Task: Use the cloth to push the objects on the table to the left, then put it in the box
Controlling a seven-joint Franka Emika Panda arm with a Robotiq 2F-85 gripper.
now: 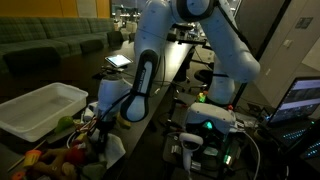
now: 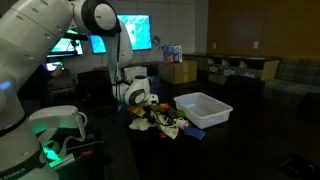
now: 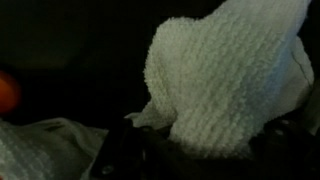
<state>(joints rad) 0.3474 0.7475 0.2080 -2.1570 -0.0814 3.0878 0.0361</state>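
Fingers (image 3: 130, 158) show in the wrist view only as dark, blurred shapes along the bottom edge, so I cannot tell whether they are pinching or standing apart. What does show is the cloth (image 3: 230, 70), a white waffle-knit bundle that fills the right half of that view and narrows to a waist just where the dark shapes begin. A second patch of pale fabric (image 3: 40, 150) lies at the lower left of the wrist view, and a small orange object (image 3: 5, 92) peeks in at its left edge. In both exterior views the gripper (image 1: 99, 125) (image 2: 146, 104) hangs low over the dark table (image 2: 235, 150), just beside the white box (image 1: 60, 88) (image 2: 210, 118) and outside it, with the white arm (image 1: 150, 55) (image 2: 40, 45) bent down over that spot. The cloth is therefore right at the gripper, beside the box and not inside it. A heap of small objects (image 1: 62, 128) (image 2: 165, 123) lies on the table against the near side of the box, touching or nearly touching its wall; green, yellow and red-orange pieces can be made out, but they are too dim and small to name. The gripper sits at the edge of this heap, on the side away from the box.
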